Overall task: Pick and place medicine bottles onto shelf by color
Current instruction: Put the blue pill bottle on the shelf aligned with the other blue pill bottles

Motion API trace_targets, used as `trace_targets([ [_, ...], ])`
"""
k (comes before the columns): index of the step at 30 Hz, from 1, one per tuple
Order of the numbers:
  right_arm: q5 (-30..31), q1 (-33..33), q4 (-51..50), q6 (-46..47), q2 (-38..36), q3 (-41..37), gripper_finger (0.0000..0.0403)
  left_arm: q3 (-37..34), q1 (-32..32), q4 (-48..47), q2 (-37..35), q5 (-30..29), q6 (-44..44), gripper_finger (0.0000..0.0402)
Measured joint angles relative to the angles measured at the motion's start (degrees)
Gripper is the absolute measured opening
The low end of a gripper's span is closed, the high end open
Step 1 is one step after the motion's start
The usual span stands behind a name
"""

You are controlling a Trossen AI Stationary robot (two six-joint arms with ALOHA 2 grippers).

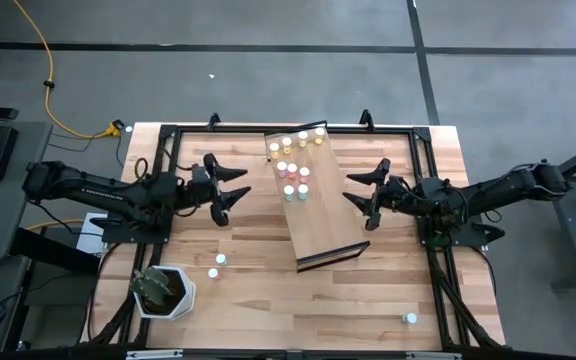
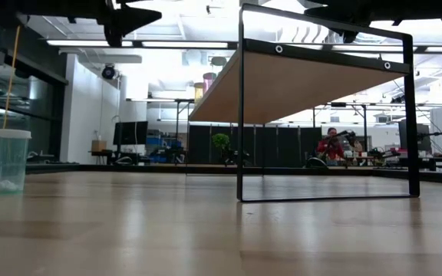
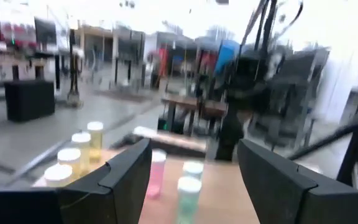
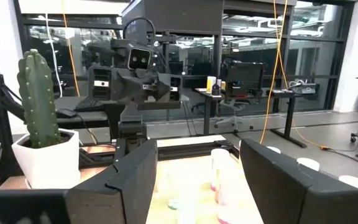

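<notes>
The shelf (image 1: 318, 205), a long light-wood board in a dark frame, stands tilted at mid-table; the low view shows its underside (image 2: 298, 77). On its far end stand yellow bottles (image 1: 295, 140), pink bottles (image 1: 292, 170) and teal bottles (image 1: 295, 188), all white-capped. Two loose bottles (image 1: 217, 265) stand on the table at the near left, and one (image 1: 410, 318) at the near right. My left gripper (image 1: 240, 186) is open and empty left of the shelf, facing the bottles (image 3: 188, 186). My right gripper (image 1: 358, 190) is open and empty right of the shelf.
A cactus in a white pot (image 1: 163, 290) stands at the table's near left corner and also shows in the right wrist view (image 4: 39, 106). A teal bottle (image 2: 10, 159) stands at the left of the low view. A dark frame (image 1: 168, 135) rims the tabletop.
</notes>
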Motion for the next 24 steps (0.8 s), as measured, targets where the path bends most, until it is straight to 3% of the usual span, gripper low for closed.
trace_targets([
  [2,0.0,0.0,0.0,0.0,0.0,0.0,0.0222,3.2,0.0,-8.6,1.0,0.1,-0.5,0.0227],
  [6,-0.1,0.0,0.0,0.0,0.0,0.0,0.0222,14.8,0.0,-37.5,5.3,1.3,-3.8,0.0227],
  [9,-0.1,0.0,0.0,0.0,0.0,0.0,0.0222,23.5,-1.0,-56.8,11.2,8.1,-4.5,0.0227],
  [12,-0.1,0.0,0.0,0.0,0.0,0.0,0.0222,29.4,-4.6,-69.8,17.2,14.3,-4.3,0.0227],
  [17,-0.1,0.0,0.0,0.0,0.0,0.0,0.0222,32.1,-13.9,-80.4,24.9,12.7,-3.9,0.0227],
  [24,-0.1,0.0,0.0,0.0,0.0,0.0,0.0222,32.1,-21.6,-81.7,29.0,16.5,-11.5,0.0227],
])
